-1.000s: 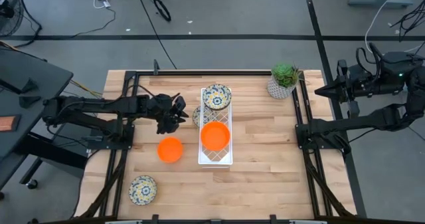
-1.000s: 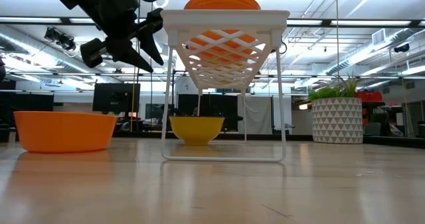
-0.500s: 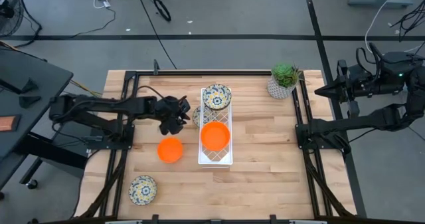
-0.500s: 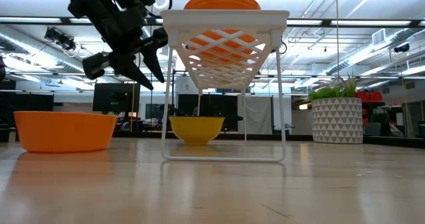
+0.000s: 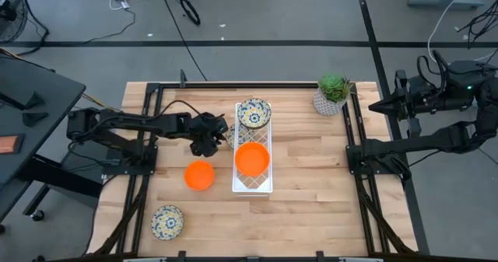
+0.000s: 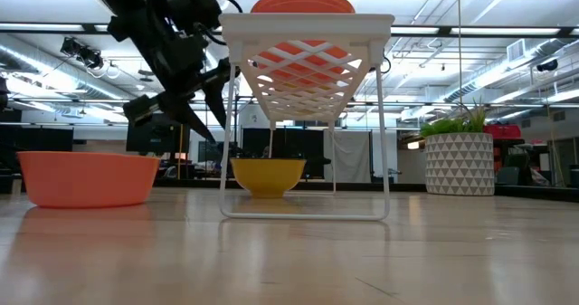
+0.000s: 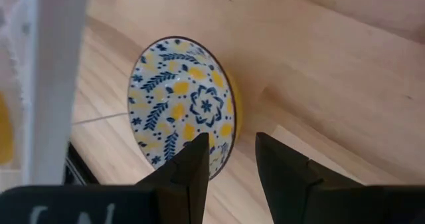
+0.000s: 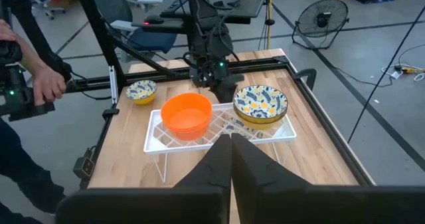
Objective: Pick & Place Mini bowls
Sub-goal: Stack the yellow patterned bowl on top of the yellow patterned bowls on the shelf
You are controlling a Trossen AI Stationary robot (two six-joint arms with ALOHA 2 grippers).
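Pale wooden tabletop (image 5: 311,176) carries a white wire rack (image 5: 253,183) at its centre. Over the last second, the left gripper (image 5: 208,141) has slid right and dipped beside the rack, fingers parted and empty, closing on a white floral-patterned mini bowl (image 7: 182,104) half hidden under it. The left wrist and low views show this bowl whole. Off the table's right edge, the right gripper (image 5: 377,105) waits pinched shut.

One camera is looking straight down at the counter (image 5: 311,176); another, level across it, is sharing the white rack (image 6: 308,115).
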